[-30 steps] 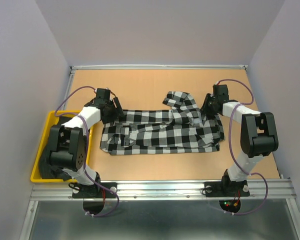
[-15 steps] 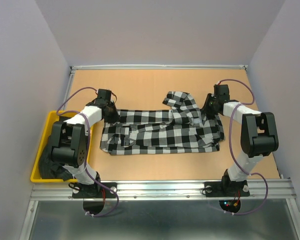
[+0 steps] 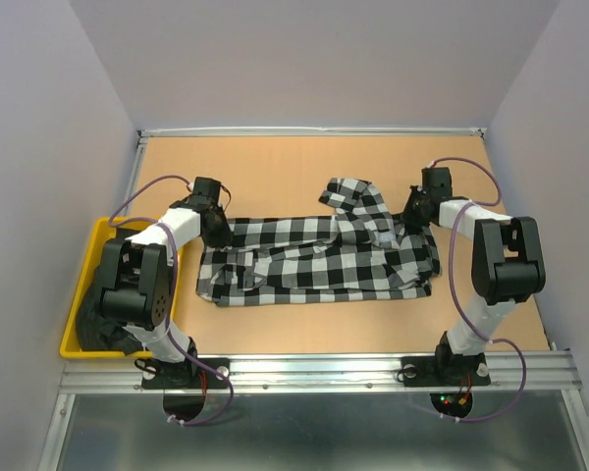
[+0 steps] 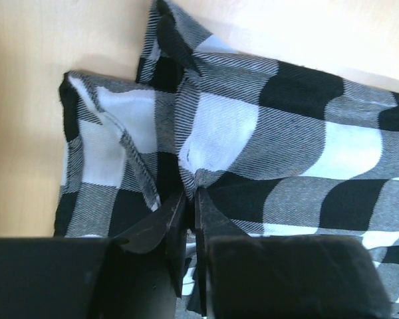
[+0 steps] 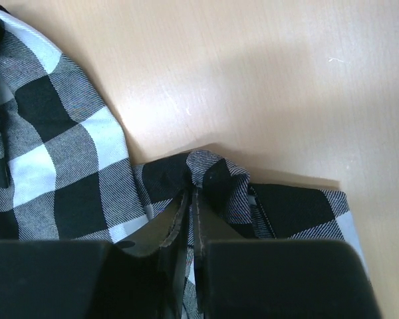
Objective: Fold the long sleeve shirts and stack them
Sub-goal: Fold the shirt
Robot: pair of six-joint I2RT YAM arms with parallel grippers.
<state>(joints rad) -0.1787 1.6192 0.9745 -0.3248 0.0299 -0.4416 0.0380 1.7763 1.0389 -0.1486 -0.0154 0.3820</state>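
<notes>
The check shirt [image 3: 319,260] lies flat on the tabletop [image 3: 304,167]. The left fingers [image 4: 153,226] and right fingers [image 5: 156,229] each pinch its far edge. The fold looks ready to start. Next, both should open and let go of the shirt.

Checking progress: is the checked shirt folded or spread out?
Partly folded: the checked shirt lies as a long layered band, one sleeve bunched beyond it.

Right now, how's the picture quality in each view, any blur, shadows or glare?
Top external: even light, sharp, no glare on the table. Left wrist: the checked shirt shows crisp weave, left end effector dark and soft. Right wrist: soft shadow on the table beyond the right end effector, cloth sharp.
</notes>
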